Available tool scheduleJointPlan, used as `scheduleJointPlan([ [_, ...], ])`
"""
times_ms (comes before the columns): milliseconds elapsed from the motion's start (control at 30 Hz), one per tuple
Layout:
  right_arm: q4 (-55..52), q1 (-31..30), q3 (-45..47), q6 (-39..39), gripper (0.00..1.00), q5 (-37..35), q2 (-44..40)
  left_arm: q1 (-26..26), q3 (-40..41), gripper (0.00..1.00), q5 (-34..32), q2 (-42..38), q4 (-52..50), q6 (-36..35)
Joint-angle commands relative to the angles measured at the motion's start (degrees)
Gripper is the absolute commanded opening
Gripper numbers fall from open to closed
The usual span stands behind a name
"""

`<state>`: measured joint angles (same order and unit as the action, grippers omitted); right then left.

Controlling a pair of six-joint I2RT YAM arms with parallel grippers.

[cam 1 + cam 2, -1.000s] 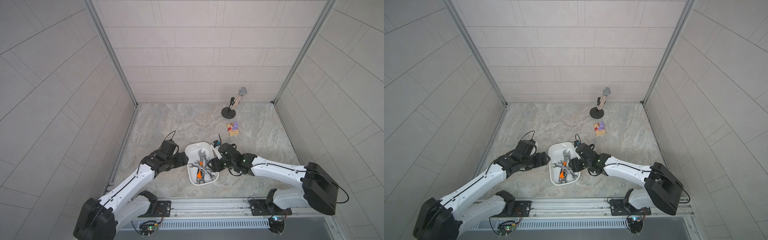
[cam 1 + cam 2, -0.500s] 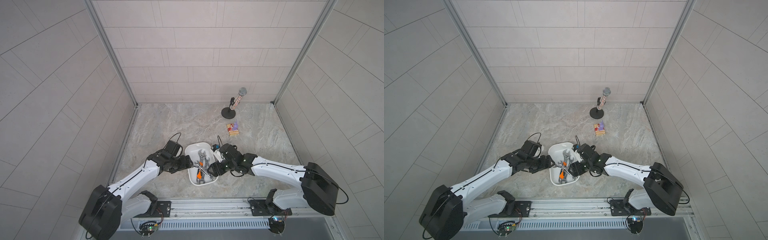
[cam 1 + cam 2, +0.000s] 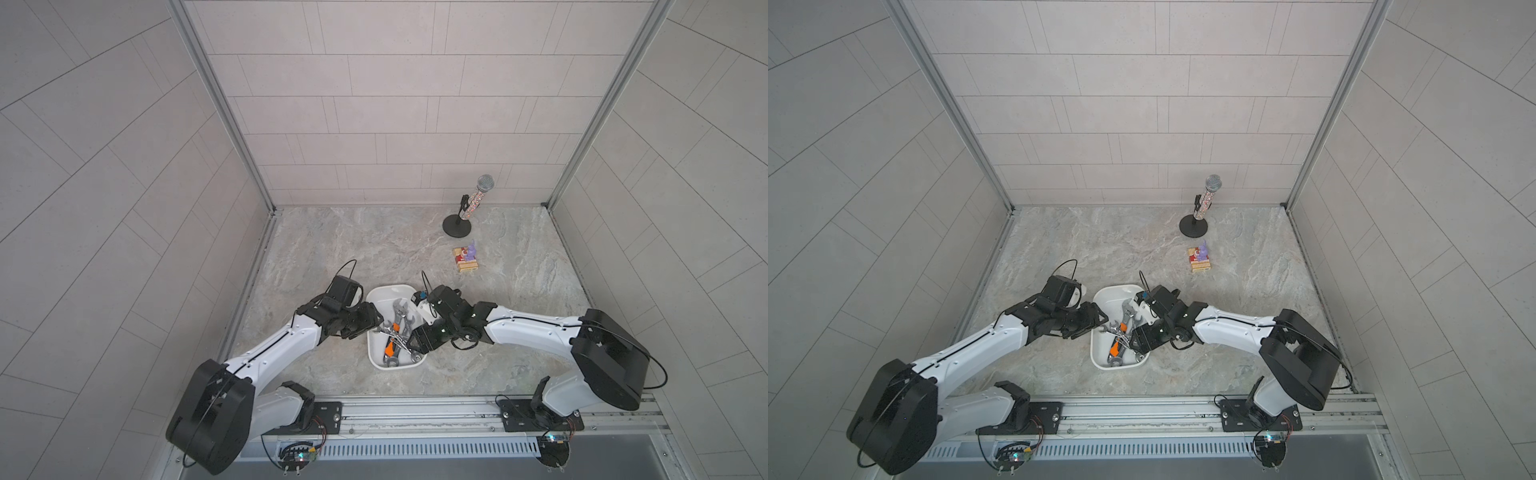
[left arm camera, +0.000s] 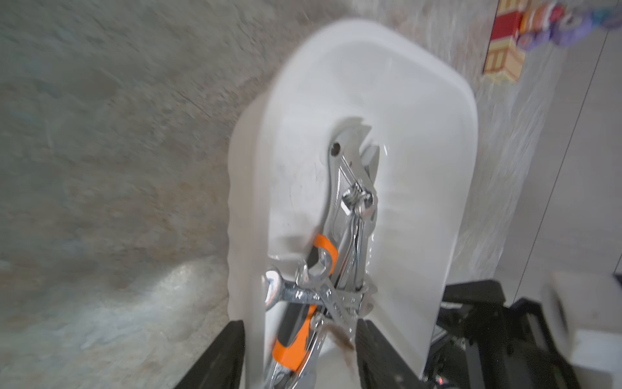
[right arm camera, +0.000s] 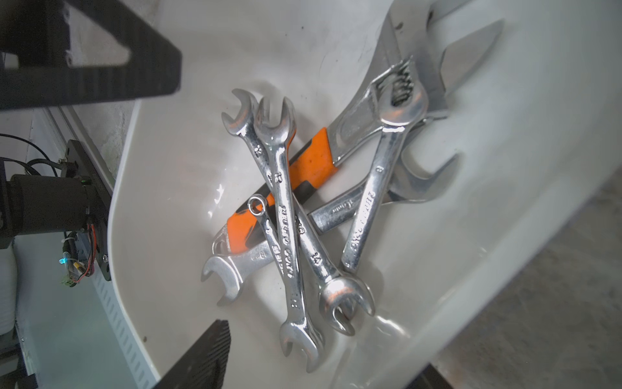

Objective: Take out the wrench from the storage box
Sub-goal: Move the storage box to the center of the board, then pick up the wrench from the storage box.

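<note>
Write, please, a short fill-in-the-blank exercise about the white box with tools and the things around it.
1. The storage box holds several metal ____.
2. The adjustable wrench has a black and ____ handle.
3. The microphone stands on a round ____ base.
4. Over the box, the jaws of the right gripper are ____.
Missing words: wrenches; orange; black; open.

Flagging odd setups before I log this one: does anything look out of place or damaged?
Nothing spilled or broken. The wrenches lie crisscrossed in a heap inside the storage box, the orange-handled one underneath. Only oddity: the left gripper straddles the box's side wall, one finger outside.
</note>
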<state>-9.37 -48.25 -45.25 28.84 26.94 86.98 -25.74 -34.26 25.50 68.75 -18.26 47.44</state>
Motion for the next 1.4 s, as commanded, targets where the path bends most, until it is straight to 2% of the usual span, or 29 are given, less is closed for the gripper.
scheduleJointPlan([
  [0, 4.4, -0.6, -2.0, -1.2, 0.71, 1.8, 1.7, 0.5, 0.2, 0.48, 2.0, 0.6, 2.8, 1.1],
  [100, 4.8, -0.7, -2.7, -1.3, 0.69, 1.6, 2.9, 0.8, 0.5, 0.43, 1.7, -0.1, 3.5, 1.4],
  [267, 4.9, -0.7, -4.8, -2.6, 0.69, 0.4, 4.7, 1.8, 0.7, 0.43, -0.1, -1.0, 4.8, 2.0],
  [567, 3.8, 0.4, -13.1, -5.1, 0.69, -0.2, 11.1, 9.0, -0.4, 0.43, -0.8, 0.3, 5.5, 0.0],
  [867, 3.6, 3.3, -20.7, -6.2, 0.68, 0.7, 17.5, 14.0, -5.9, 0.43, 2.2, 8.8, 9.6, 1.2],
  [1067, 3.7, 4.3, -23.7, -6.2, 0.68, 0.9, 19.0, 14.9, -10.7, 0.43, 2.0, 13.4, 8.0, 0.1],
  [1367, 1.8, 9.6, -21.3, -6.3, 0.72, 1.0, 15.2, 15.6, -12.4, 0.53, -1.6, 8.7, 1.8, -5.1],
])
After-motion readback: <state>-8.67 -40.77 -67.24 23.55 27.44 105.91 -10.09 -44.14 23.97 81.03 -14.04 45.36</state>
